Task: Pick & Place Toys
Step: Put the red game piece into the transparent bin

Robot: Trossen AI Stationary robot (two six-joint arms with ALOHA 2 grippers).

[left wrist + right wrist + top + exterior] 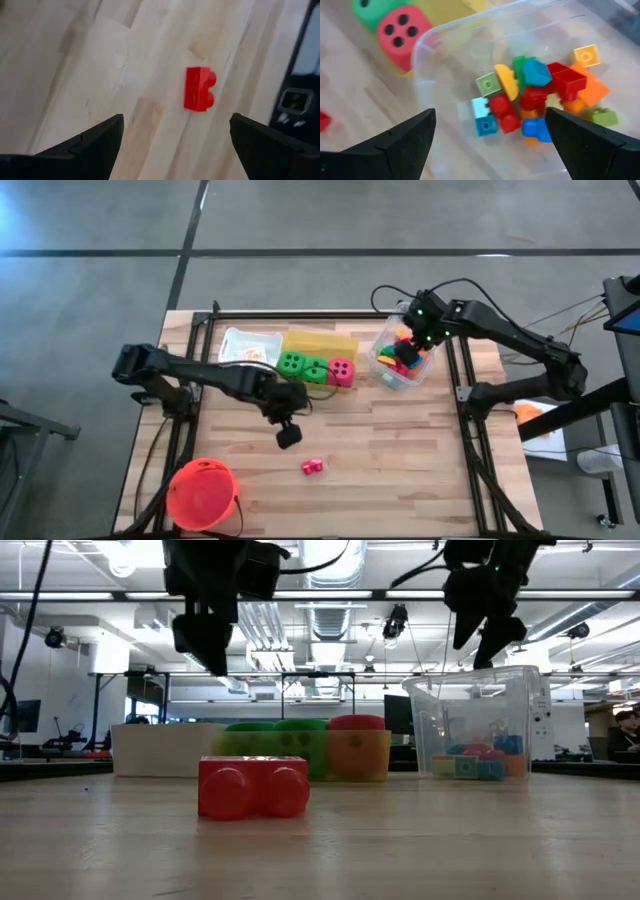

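Note:
A small red two-stud block [312, 467] [199, 89] [253, 788] lies alone on the wooden table near its middle front. My left gripper [288, 436] [175, 145] hangs open above the table, a little to the block's left and farther back, touching nothing. My right gripper [407, 354] [487, 145] is open above the clear bin [404, 352] [440, 35], which holds several bright blocks [535, 95]. Two green dice [303, 366] and a pink-red die [341, 371] [401, 30] sit in a row by the yellow bin [320, 344].
An orange-red bucket [202, 494] stands at the front left corner. A white bin [248, 346] with cards sits at the back, left of the yellow bin. Black frame rails [180, 430] run along both table sides. Bare wood lies around the red block.

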